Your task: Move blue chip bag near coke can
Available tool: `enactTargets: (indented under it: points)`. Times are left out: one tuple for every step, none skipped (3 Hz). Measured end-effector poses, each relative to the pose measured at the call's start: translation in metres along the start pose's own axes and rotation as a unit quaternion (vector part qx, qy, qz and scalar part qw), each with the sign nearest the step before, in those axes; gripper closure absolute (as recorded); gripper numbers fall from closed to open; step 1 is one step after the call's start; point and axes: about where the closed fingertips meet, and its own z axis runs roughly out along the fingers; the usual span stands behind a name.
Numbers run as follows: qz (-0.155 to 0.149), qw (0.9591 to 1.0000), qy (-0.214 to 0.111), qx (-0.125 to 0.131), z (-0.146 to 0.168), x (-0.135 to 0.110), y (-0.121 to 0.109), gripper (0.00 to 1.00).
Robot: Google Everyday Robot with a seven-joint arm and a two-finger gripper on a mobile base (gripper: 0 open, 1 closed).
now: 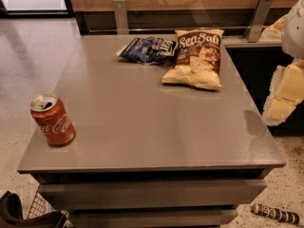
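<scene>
The surface is a plain grey-brown with a faint sheen. The can is red with white script and a silver top. The small bag is dark navy with white lettering and white edges. The larger bag is tan and brown, with "Sea Salt" in white. The gripper — at the right edge, beside the surface — is cream-yellow and white.
</scene>
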Motion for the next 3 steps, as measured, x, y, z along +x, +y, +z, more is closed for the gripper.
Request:
enactTargets:
  points:
    - [0.0,1.0,0.0,0.0,0.0,0.0,0.0,0.0]
    - [0.016,0.9989,-0.022,0.039,0.002,-0.006,-0.035,0.0]
    - [0.036,0.9915,-0.085,0.092,0.008,-0.017,-0.099,0.0]
